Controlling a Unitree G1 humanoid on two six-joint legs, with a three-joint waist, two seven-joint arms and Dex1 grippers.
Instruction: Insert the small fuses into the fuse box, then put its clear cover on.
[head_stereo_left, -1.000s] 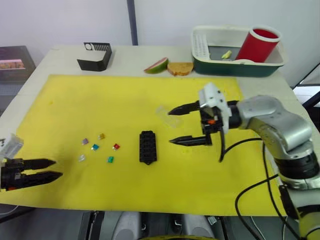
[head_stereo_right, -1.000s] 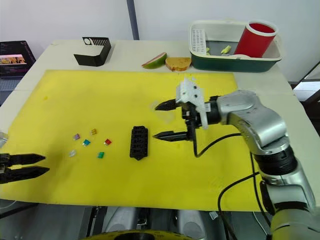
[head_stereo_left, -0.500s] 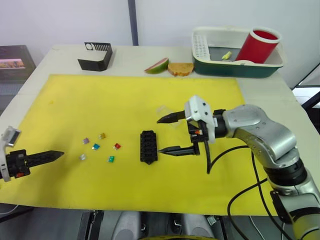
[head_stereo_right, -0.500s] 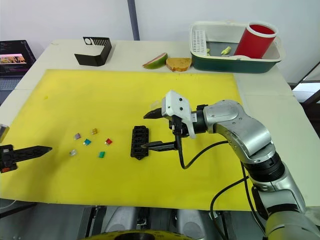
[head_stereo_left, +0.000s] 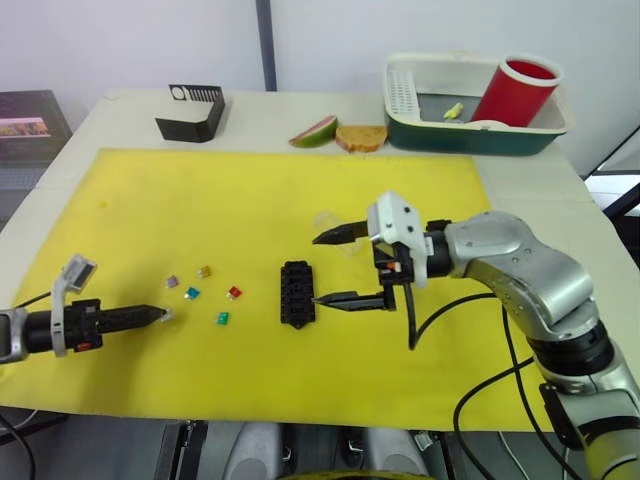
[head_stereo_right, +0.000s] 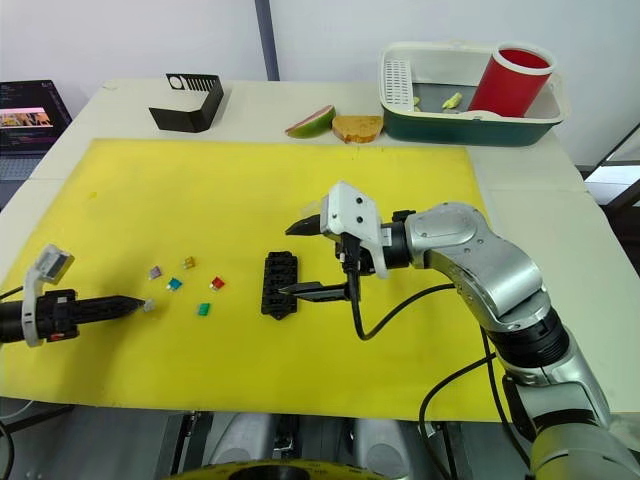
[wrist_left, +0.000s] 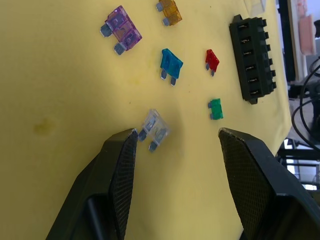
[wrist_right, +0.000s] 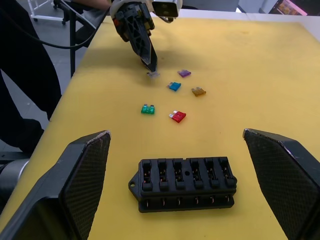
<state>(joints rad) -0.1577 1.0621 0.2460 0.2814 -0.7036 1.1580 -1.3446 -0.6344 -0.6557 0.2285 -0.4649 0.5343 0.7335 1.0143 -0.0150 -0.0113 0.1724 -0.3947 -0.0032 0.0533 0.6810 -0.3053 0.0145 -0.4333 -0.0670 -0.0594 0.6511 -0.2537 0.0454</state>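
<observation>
Left wrist view puts my left gripper (wrist_left: 172, 145) low over the yellow mat (head_stereo_left: 130, 200), its two fingers part open, with the grey fuse (wrist_left: 154, 130) lying flat between the tips, nearer one finger and not yet pinched. From my head I see that same gripper (head_stereo_left: 160, 314) reaching in from my left near edge, its tips at the grey piece.

Just beyond it lie the other small fuses, loose on the mat and apart from one another: the green fuse (head_stereo_left: 221, 319) nearest me, then the blue fuse (head_stereo_left: 190, 294) and the red fuse (head_stereo_left: 233, 293), then the purple fuse (head_stereo_left: 171, 282) and the amber fuse (head_stereo_left: 203, 271) furthest.

To the right of that cluster sits the fuse box (head_stereo_left: 296, 294), flat on the mat, all its slots empty in my right wrist view. My right gripper (head_stereo_left: 328, 268) hovers just beside it on the right, fingers spread wide, touching nothing.

A little further back, the clear cover (head_stereo_left: 325, 222) shows faintly on the yellow, close to my right gripper's upper finger.

Beyond the mat, on the table (head_stereo_left: 120, 110), stand a black slotted stand (head_stereo_left: 190, 112), a fruit slice (head_stereo_left: 314, 131), a piece of bread (head_stereo_left: 360, 137) and a green-and-white basin (head_stereo_left: 470, 130) holding a red cup (head_stereo_left: 514, 90).
</observation>
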